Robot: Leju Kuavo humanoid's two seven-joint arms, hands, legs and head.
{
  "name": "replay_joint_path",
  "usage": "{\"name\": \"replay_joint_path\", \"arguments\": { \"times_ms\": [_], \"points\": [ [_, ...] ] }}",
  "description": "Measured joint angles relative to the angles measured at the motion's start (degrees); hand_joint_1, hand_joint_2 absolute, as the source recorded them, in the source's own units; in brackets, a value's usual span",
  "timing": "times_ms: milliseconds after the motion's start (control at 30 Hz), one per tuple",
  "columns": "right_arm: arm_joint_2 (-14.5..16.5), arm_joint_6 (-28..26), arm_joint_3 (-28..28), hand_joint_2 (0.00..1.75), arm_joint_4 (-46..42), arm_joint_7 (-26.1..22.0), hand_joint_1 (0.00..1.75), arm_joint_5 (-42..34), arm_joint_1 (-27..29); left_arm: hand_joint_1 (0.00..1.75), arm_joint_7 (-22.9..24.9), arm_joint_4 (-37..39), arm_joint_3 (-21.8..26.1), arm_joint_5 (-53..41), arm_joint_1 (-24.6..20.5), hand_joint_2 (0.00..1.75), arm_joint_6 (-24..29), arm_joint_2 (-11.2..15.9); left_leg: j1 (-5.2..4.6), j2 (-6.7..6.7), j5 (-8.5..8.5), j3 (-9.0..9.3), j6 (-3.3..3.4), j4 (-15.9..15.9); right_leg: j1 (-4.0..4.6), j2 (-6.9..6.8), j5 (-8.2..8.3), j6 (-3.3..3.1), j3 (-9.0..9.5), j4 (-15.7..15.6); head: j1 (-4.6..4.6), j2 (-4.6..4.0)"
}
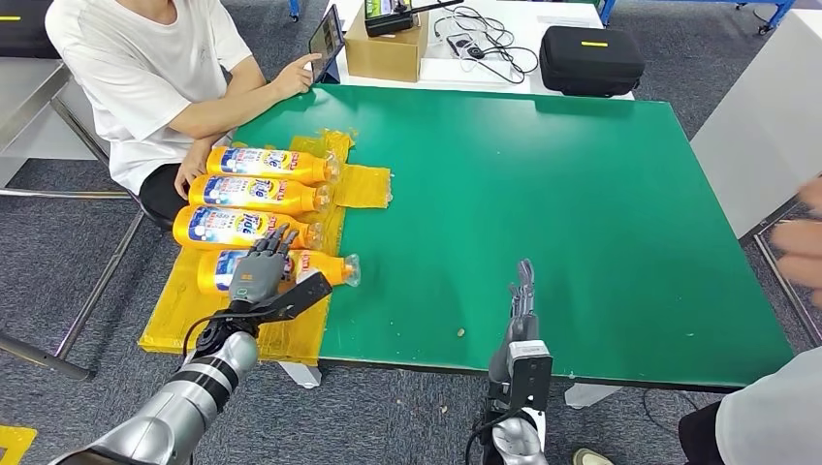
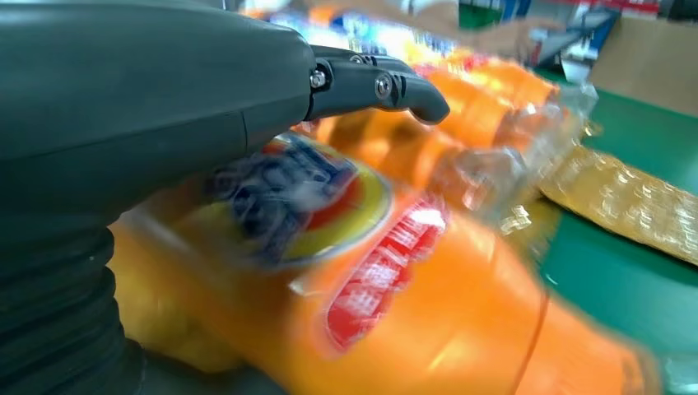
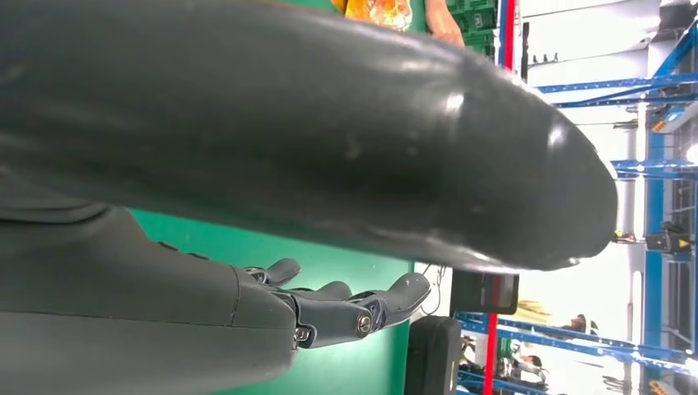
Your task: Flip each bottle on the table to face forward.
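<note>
Four orange bottles lie on their sides in a row on the left part of the green counter (image 1: 582, 213), caps pointing right, resting on a crinkled yellow plastic sheet (image 1: 368, 184). From the head view we count them from far to near: the farthest bottle (image 1: 267, 163), the second bottle (image 1: 254, 192), the third bottle (image 1: 237, 226), and the nearest bottle (image 1: 320, 267), each touching or just beside its neighbour.

Our left robot hand (image 1: 260, 269) sits over the nearest bottle, fingers spread and reaching toward the third one. The head view does not tell us whether it grips. The left wrist view is blurred, yet it shows what the head view hides: the nearest bottle (image 2: 395, 313) lies right under the palm with its blue and red label facing up, and one dark finger (image 2: 387, 86) stretches above the bottles. We cannot tell whether the hand holds the bottle or only hovers on it.

A seated person in a white shirt (image 1: 145, 68) is at the far left, one hand by the bottles' bases.

Our right robot hand (image 1: 523, 291) is well apart from the bottles, above bare counter near the front edge. The right wrist view adds that its fingers (image 3: 362, 309) are extended, slightly curled, holding nothing.
</note>
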Motion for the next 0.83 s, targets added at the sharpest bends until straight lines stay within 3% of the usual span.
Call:
{"name": "replay_joint_path", "arguments": {
  "times_ms": [567,833],
  "points": [
    [0.22,0.68,-0.19,0.0,-0.14,0.09,0.0,-0.12,0.27,0.0,-1.51,-6.31,-0.48,1.94,3.82,1.75,-0.4,-0.22,0.0,0.03,-0.01,-0.07,-0.01,0.0,0.01,0.01,0.0,0.0,-0.09,0.0,0.0,0.0],
    [0.43,0.8,-0.19,0.0,-1.22,0.67,0.0,-0.04,1.21,0.0,-3.51,-18.82,-3.51,14.44,8.36,1.75,-4.68,-1.07,0.0,0.02,-0.02,-0.18,-0.01,0.0,0.0,0.0,-0.01,0.0,-0.19,-0.01,0.0,0.0]
  ]
}}
